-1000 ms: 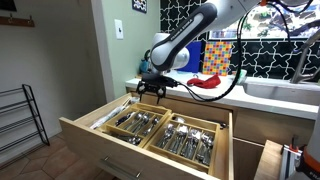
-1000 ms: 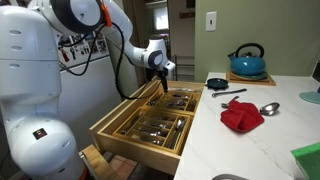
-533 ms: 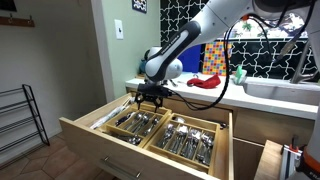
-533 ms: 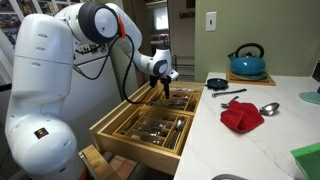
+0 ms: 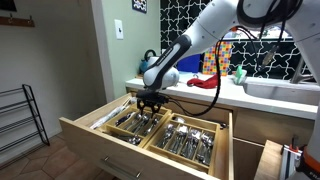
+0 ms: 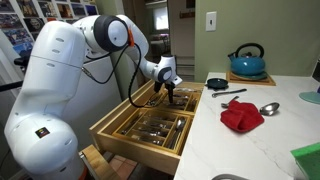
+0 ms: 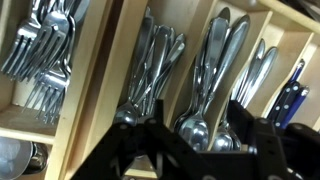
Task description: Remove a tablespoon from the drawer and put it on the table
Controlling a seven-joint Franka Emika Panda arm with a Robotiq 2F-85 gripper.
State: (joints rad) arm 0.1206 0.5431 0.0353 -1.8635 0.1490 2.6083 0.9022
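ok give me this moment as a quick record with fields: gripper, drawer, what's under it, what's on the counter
gripper: open, low over the cutlery, holding nothing
drawer: pulled open, wooden dividers full of silver cutlery
under gripper: spoons in the wrist view; forks in a compartment off to the side
table: white; holds a red cloth, a loose spoon and a blue kettle
task stage: nothing gripped yet
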